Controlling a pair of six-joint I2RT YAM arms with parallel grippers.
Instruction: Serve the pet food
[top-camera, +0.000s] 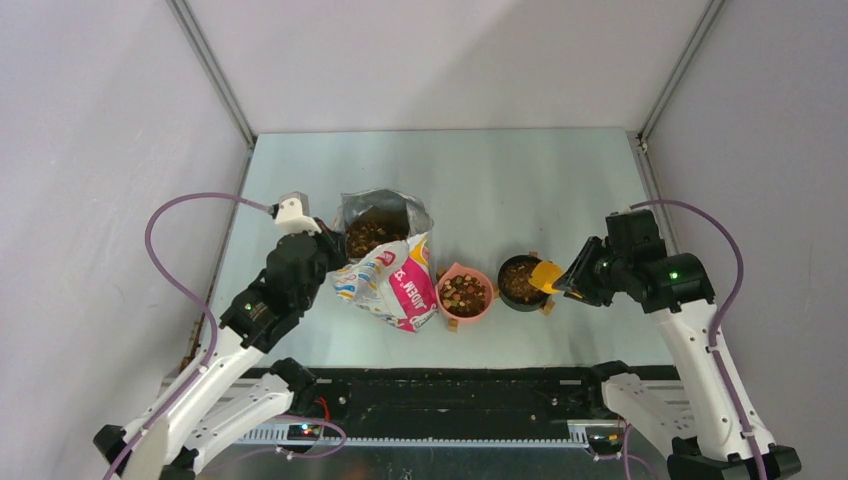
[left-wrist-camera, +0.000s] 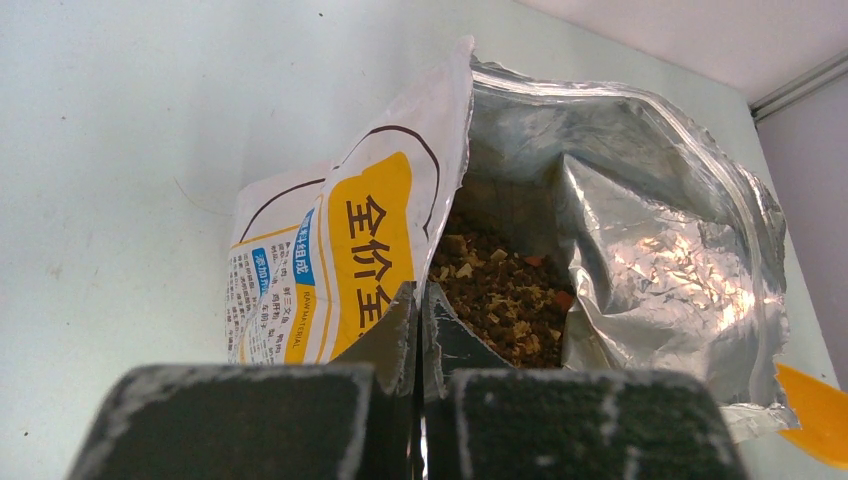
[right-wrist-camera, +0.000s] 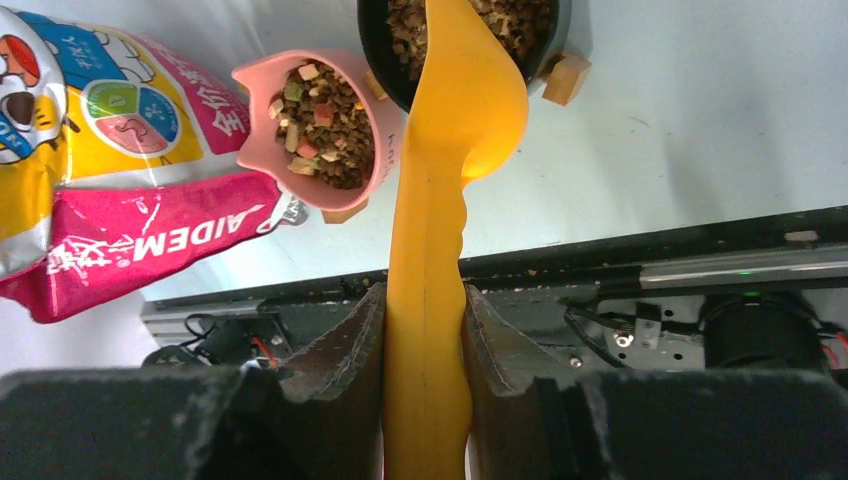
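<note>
The pet food bag (top-camera: 385, 262) stands open on the table with brown kibble (top-camera: 368, 236) inside, also seen in the left wrist view (left-wrist-camera: 500, 290). My left gripper (left-wrist-camera: 420, 310) is shut on the bag's near rim (left-wrist-camera: 440, 250). A pink bowl (top-camera: 465, 296) and a black bowl (top-camera: 522, 282) both hold kibble (right-wrist-camera: 325, 125). My right gripper (right-wrist-camera: 425, 310) is shut on the handle of a yellow scoop (right-wrist-camera: 445, 170), whose head rests over the black bowl's (right-wrist-camera: 460, 40) right rim, underside up. The scoop also shows in the top view (top-camera: 546, 274).
The black bowl sits on small wooden blocks (right-wrist-camera: 566, 77). The black rail (top-camera: 440, 385) runs along the table's near edge. Grey walls close in the sides and back.
</note>
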